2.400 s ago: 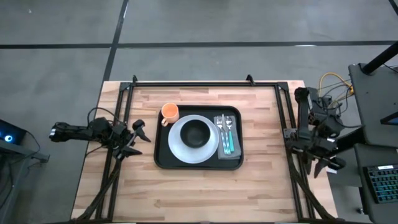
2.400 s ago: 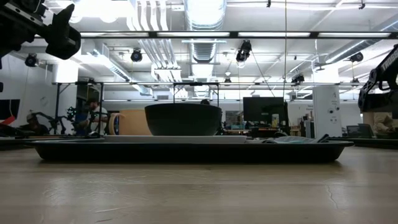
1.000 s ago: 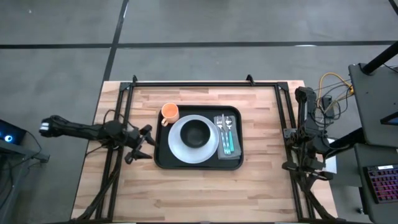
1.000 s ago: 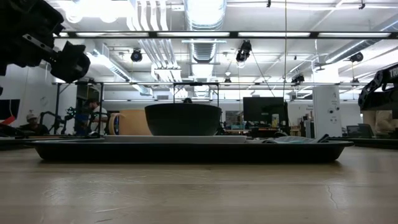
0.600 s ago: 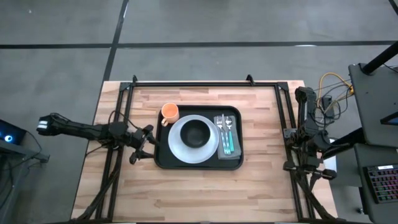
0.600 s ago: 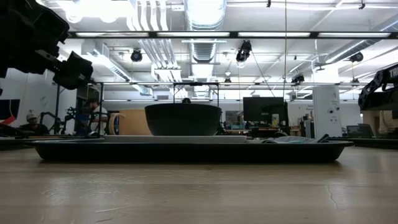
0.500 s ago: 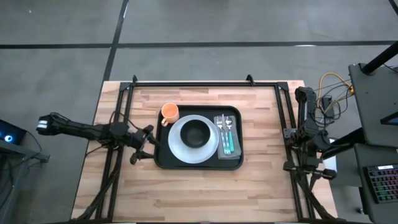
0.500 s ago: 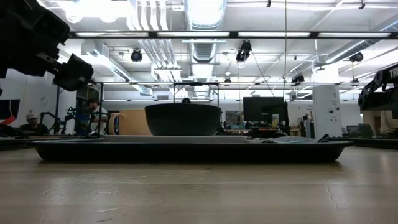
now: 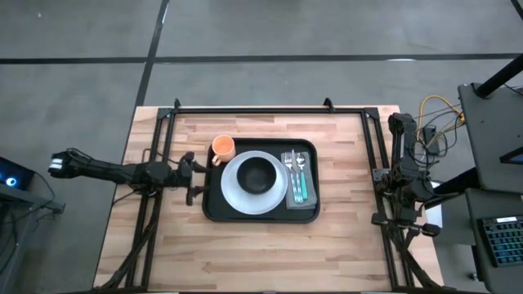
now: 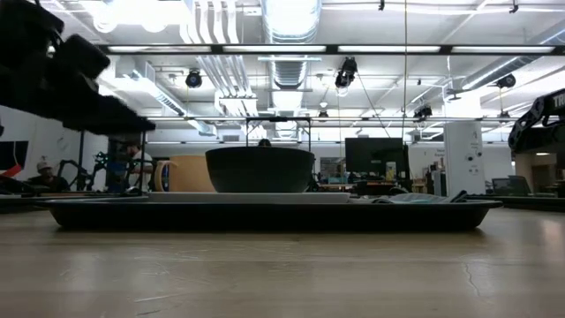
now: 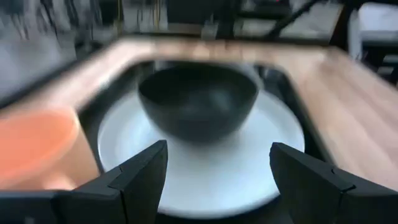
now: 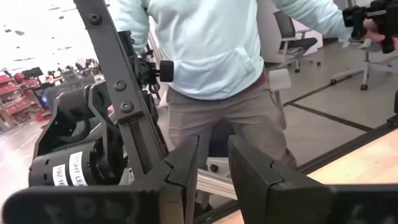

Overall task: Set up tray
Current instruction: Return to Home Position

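The black tray (image 9: 260, 214) lies flat in the middle of the table. On it sit a white plate (image 9: 234, 191) with a black bowl (image 9: 257, 174), an orange cup (image 9: 223, 148) at its far left corner, and a grey napkin (image 9: 304, 200) with cutlery (image 9: 296, 175) on the right. My left gripper (image 9: 194, 174) hovers open just off the tray's left rim, pointing at the bowl (image 11: 198, 102); the plate (image 11: 205, 177) fills the gap between its fingers (image 11: 138, 177). My right gripper (image 9: 406, 222) is folded back at the table's right edge, with a narrow gap between its fingers (image 12: 185, 168).
Bare wooden tabletop (image 9: 261, 261) stretches along the near side and to both sides of the tray. A black frame rail (image 9: 270, 109) runs along the far edge. In the right wrist view a person (image 12: 211, 68) stands beyond the table.
My left gripper has moved right toward the tray's left rim and slightly toward the far edge, dropped lower, and rolled about its axis. The tray and everything on it have stayed put.
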Motion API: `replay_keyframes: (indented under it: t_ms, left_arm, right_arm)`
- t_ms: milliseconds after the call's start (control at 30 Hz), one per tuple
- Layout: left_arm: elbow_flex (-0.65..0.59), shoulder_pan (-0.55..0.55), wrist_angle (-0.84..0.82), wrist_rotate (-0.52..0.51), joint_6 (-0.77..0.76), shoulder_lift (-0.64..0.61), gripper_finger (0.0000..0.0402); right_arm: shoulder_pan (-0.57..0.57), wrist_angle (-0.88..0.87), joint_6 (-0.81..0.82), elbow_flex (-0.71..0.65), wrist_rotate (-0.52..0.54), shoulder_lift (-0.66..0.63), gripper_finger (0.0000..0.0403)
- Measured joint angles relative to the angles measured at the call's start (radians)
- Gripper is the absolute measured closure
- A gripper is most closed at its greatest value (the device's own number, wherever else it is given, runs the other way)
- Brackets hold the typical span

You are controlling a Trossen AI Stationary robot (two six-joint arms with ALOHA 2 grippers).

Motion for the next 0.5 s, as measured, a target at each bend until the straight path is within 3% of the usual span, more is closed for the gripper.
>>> replay_keyframes:
  t_ms: [267, 500]
  left_arm:
    - [0.000, 0.000, 0.010, 0.003, 0.106, -0.192, 0.0140]
    - [0.000, 0.000, -0.076, 0.010, 0.104, -0.337, 0.0140]
  right_arm:
    - [0.000, 0.005, -0.001, 0.000, 0.000, 0.000, 0.0316]
    - [0.000, 0.007, -0.012, 0.000, 0.000, 0.000, 0.0327]
